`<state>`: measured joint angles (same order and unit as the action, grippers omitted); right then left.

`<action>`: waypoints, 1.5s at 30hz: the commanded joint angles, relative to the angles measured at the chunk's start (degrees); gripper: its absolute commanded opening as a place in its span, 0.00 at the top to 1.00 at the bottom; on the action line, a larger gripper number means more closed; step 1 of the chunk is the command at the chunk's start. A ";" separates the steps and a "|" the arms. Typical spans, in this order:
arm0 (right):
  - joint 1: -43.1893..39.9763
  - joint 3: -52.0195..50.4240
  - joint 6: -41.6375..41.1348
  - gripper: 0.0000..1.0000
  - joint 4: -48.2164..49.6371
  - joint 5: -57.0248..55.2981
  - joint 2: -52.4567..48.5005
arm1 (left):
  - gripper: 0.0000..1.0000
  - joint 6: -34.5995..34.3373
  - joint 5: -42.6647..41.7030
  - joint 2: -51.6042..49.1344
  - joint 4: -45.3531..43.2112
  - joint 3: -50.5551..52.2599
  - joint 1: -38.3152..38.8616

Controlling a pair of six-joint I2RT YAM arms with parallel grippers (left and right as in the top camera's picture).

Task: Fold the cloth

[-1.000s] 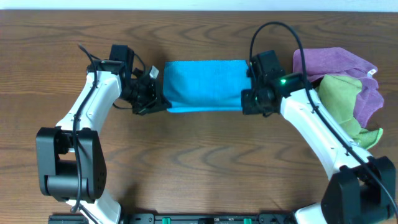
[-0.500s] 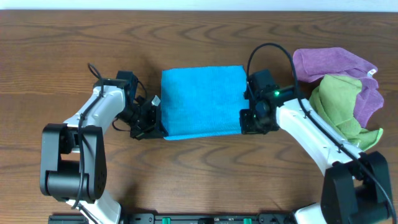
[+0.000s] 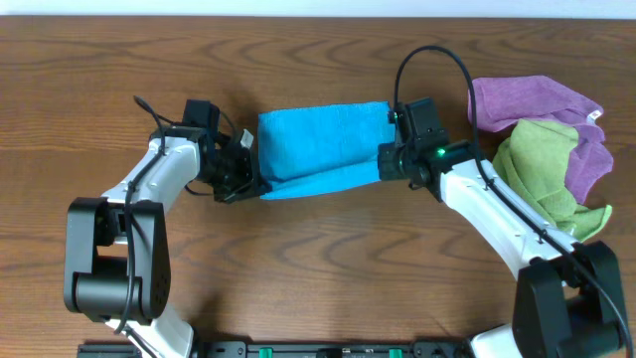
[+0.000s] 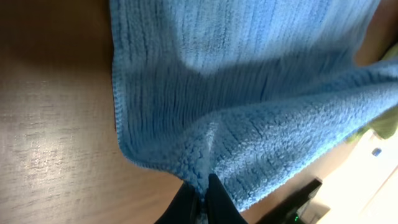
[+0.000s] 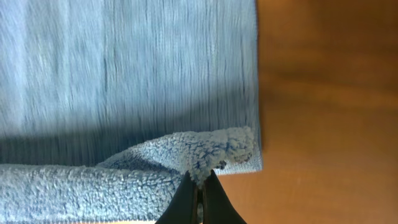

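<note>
Right pincer (image 5: 200, 182) clamped tight on fluffy corner of blue cloth (image 5: 124, 68). Corner held above flat layer, shadow band beneath. Cloth's right edge straight; bare brown tabletop (image 5: 329, 93) beyond.

Evenly and brightly lit from above in the overhead view, sharp throughout, with only faint soft shadows on the tabletop (image 3: 318, 278). Dimmer and slightly blurred at both wrists. Dark shadow band across the cloth (image 5: 124, 74). Blown-out glare in the left wrist view's lower right corner.
</note>
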<state>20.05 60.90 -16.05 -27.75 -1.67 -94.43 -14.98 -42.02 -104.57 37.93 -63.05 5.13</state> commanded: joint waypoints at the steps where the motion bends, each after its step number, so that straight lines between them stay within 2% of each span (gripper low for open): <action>1: -0.11 0.00 2.01 0.98 3.23 -4.57 0.46 | 0.94 -5.81 0.07 0.61 -4.07 -0.11 -0.24; 11: -0.15 0.00 6.54 0.99 15.72 -7.10 -5.05 | 0.94 -14.71 4.24 0.61 -21.07 -0.11 -0.24; 20: -0.26 0.02 8.48 0.99 27.63 -7.67 -11.72 | 0.94 -17.51 12.72 0.42 -28.72 -0.11 -0.20; 26: -0.26 0.04 8.59 0.99 32.87 -10.36 -13.73 | 0.94 -18.97 14.64 -1.44 -34.49 -0.11 0.28; 38: -0.26 0.07 13.42 0.99 37.68 -10.84 -17.38 | 0.94 -20.24 17.09 -6.67 -41.07 -0.11 0.81; 45: -0.39 0.07 14.51 0.99 38.66 -11.91 -19.17 | 0.94 -21.20 17.53 -9.16 -41.70 -0.11 0.81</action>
<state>20.05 60.88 -3.05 10.79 -10.98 -112.51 -35.86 -26.70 -112.20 -3.68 -63.00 6.13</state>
